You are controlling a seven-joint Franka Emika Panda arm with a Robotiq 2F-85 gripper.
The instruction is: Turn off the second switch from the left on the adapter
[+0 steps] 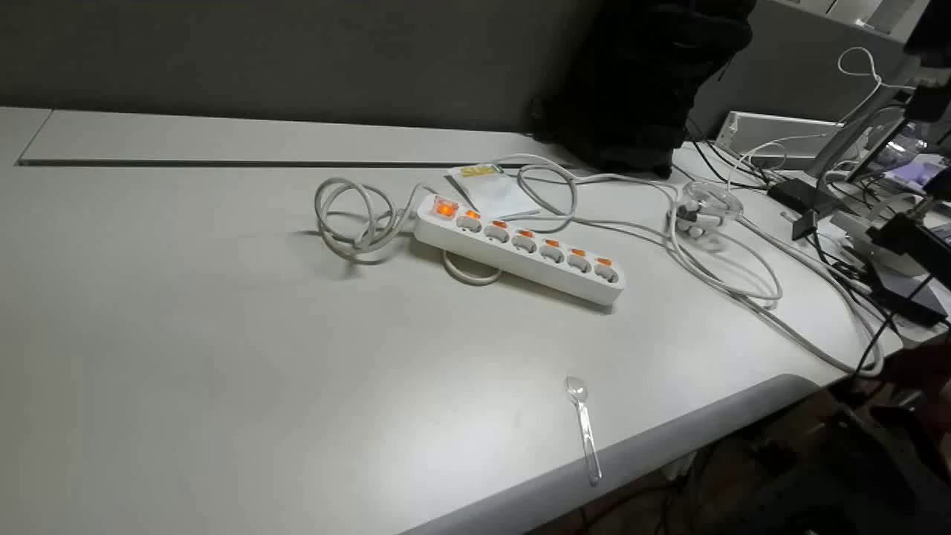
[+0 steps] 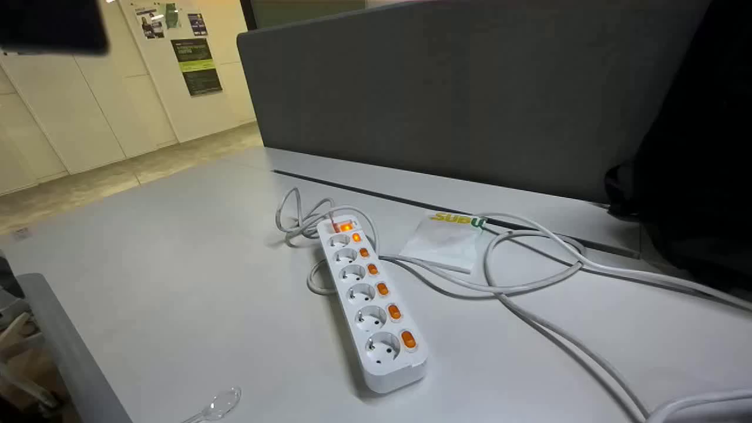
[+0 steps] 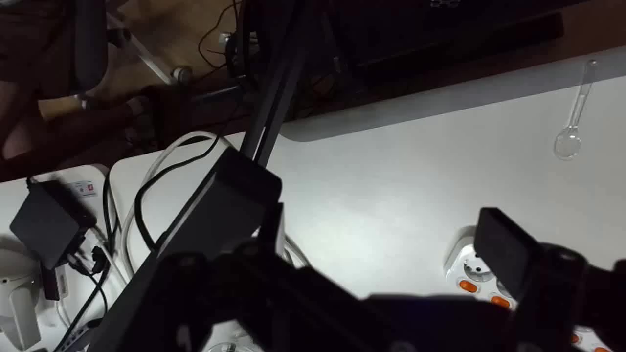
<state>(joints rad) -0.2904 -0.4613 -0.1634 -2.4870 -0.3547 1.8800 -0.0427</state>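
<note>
The adapter is a white power strip with several sockets, in both exterior views (image 1: 513, 260) (image 2: 376, 302). A large orange main switch (image 1: 445, 209) glows at its left end. The small orange switch beside it, second from the left (image 1: 472, 215), is also lit; it shows too in an exterior view (image 2: 356, 237). The other small switches look unlit. In the wrist view my gripper (image 3: 386, 237) is open and empty, apart from the adapter. The adapter's far end (image 3: 457, 268) shows beside the right finger, which hides part of it. The lit switches are not visible there.
Grey cables (image 1: 356, 230) loop around the adapter. A white paper bag (image 1: 494, 195) lies behind it. A clear spoon (image 1: 583, 423) lies at the table's front edge. A black backpack (image 1: 639, 82) stands at the back. Dark devices and wires crowd the right side.
</note>
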